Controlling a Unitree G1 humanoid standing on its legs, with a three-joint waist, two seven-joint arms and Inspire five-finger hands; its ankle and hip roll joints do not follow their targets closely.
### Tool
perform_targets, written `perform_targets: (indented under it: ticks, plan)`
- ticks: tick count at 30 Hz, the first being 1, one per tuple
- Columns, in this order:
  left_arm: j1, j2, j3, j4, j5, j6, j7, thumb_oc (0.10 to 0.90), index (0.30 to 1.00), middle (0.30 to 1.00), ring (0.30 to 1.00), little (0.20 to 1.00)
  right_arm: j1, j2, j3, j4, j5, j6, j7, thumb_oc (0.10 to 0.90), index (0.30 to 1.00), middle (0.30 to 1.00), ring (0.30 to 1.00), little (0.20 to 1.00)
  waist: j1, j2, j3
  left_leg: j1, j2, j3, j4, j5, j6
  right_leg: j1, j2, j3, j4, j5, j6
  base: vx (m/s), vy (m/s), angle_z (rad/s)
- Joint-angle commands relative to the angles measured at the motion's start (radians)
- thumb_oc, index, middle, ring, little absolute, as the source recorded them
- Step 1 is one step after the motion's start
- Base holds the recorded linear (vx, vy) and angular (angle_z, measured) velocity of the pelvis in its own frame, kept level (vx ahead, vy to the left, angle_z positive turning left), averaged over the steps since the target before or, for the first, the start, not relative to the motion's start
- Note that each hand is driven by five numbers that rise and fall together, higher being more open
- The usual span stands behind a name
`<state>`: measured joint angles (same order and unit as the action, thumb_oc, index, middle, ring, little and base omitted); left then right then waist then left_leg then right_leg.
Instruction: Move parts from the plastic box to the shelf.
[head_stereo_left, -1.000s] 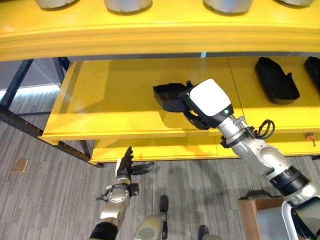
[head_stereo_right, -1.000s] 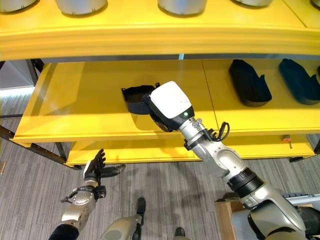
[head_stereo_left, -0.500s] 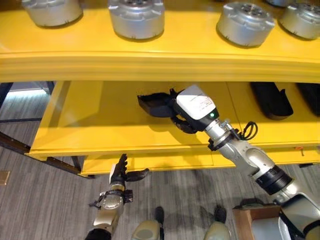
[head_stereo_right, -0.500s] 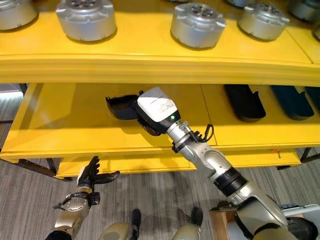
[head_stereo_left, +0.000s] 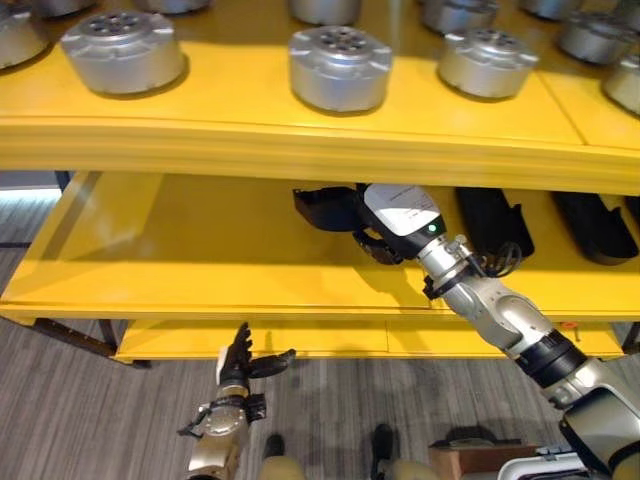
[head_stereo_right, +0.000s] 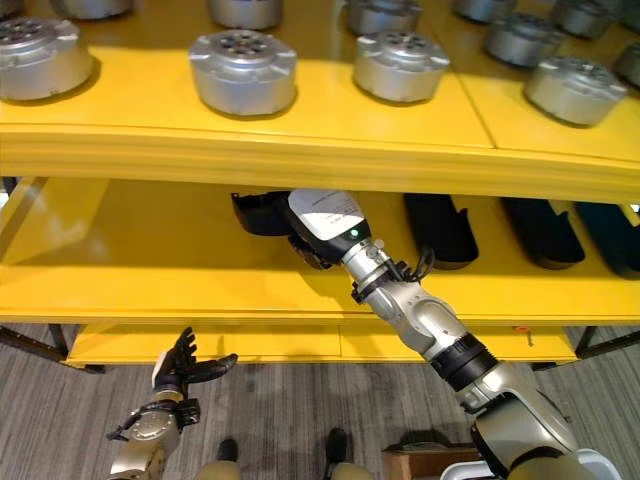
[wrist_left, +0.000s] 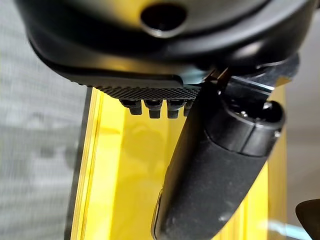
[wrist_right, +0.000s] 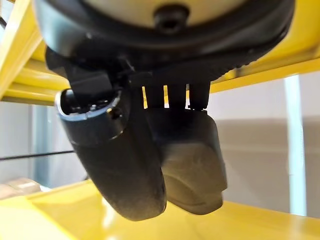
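The black plastic part (head_stereo_left: 328, 208) is on the middle level of the yellow shelf (head_stereo_left: 200, 250), partly hidden under the front lip of the level above, and it sits at the tips of the right hand (head_stereo_left: 385, 240), which reaches in from the right with its white-backed wrist unit towards the camera. In the right wrist view the part (wrist_right: 192, 160) lies against the inner side of the fingers (wrist_right: 170, 95), with the thumb (wrist_right: 117, 160) curled alongside and overlapping it, so the hand is closed around the part. Whether the part rests on the shelf board or is held just above it cannot be told.

Farther right on the same level lie more black parts of the same kind, two plainly seen in the left eye view (head_stereo_left: 494, 222) (head_stereo_left: 592, 225), and a third at the edge of the right eye view (head_stereo_right: 618, 235).

The top level carries round silver metal housings (head_stereo_left: 340, 66); a few show whole in the left eye view, with others cut off at the edges.

The left hand (head_stereo_left: 240, 365) hangs low in front of the shelf above the grey floor (head_stereo_left: 80, 420), its fingers straight and spread, thumb out to the side, holding nothing.
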<state>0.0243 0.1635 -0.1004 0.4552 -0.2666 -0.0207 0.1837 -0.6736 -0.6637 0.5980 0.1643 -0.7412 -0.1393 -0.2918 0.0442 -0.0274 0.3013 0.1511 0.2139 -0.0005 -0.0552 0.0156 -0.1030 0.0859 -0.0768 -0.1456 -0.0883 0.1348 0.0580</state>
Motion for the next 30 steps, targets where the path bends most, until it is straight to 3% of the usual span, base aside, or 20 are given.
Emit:
perform_targets:
  ticks: [1,7,14,18,20,22,30]
  plan:
    - [-0.047,0.043,-0.044,-0.095,0.042,-0.068,0.002,0.900,1.000,1.000,1.000,1.000,-0.100,0.022,-0.078,-0.067,0.071,-0.021,-0.082,0.400,0.300,0.300,0.300,0.300,0.021,0.013,-0.114,-0.002,0.043,0.001,-0.019,-0.010,-0.019,0.068,-0.107,0.010,0.001,-0.057,0.006,0.03,-0.044,0.07]
    - [-0.046,0.039,-0.049,-0.087,0.038,-0.068,0.010,0.900,1.000,1.000,1.000,1.000,-0.106,0.019,-0.074,-0.049,0.067,-0.018,-0.088,0.400,0.300,0.300,0.300,0.300,0.024,0.023,-0.116,-0.002,0.042,0.002,-0.032,-0.007,-0.024,0.075,-0.107,0.003,0.001,-0.063,0.003,0.01,-0.008,0.04]
    - [-0.019,0.041,-0.046,-0.087,0.029,-0.070,0.002,0.900,1.000,1.000,1.000,1.000,-0.170,0.068,0.031,0.205,0.086,0.000,-0.073,0.400,0.300,0.300,0.300,0.300,0.055,0.021,-0.107,-0.017,0.030,0.005,-0.032,-0.016,-0.020,0.064,-0.120,0.002,0.001,-0.057,0.013,0.01,0.030,0.02]
    - [-0.022,0.054,-0.059,-0.114,0.024,-0.080,-0.011,0.900,1.000,1.000,1.000,1.000,-0.228,0.151,0.056,0.484,0.130,0.037,-0.074,0.400,0.300,0.300,0.300,0.300,0.093,0.026,-0.026,-0.100,0.006,-0.003,0.006,-0.017,-0.012,0.015,-0.146,-0.007,0.001,-0.032,0.020,-0.11,0.074,0.04]
    - [-0.046,0.067,-0.071,-0.130,0.016,-0.092,-0.009,0.900,1.000,1.000,1.000,1.000,-0.274,0.164,0.049,0.586,0.157,0.055,-0.091,0.400,0.300,0.300,0.300,0.300,0.101,0.043,0.059,-0.220,-0.014,-0.019,0.142,-0.064,-0.007,-0.052,-0.166,-0.009,0.033,-0.021,0.018,-0.24,0.089,0.14]
    - [-0.058,0.070,-0.073,-0.138,0.011,-0.098,-0.003,0.900,1.000,1.000,1.000,1.000,-0.283,0.178,0.021,0.629,0.183,0.063,-0.104,0.400,0.300,0.300,0.300,0.300,0.101,0.051,0.102,-0.282,-0.028,-0.018,0.206,-0.084,-0.004,-0.111,-0.179,-0.001,0.082,-0.022,0.018,-0.19,0.083,0.04]
    - [-0.102,0.083,-0.093,-0.143,0.007,-0.116,0.015,0.900,1.000,1.000,1.000,1.000,-0.391,0.114,0.039,0.762,0.194,0.092,-0.155,0.400,0.300,0.300,0.300,0.300,0.092,0.071,0.219,-0.456,-0.038,-0.005,0.388,-0.144,0.012,-0.312,-0.210,0.045,0.250,-0.046,0.020,-0.10,0.068,-0.19]
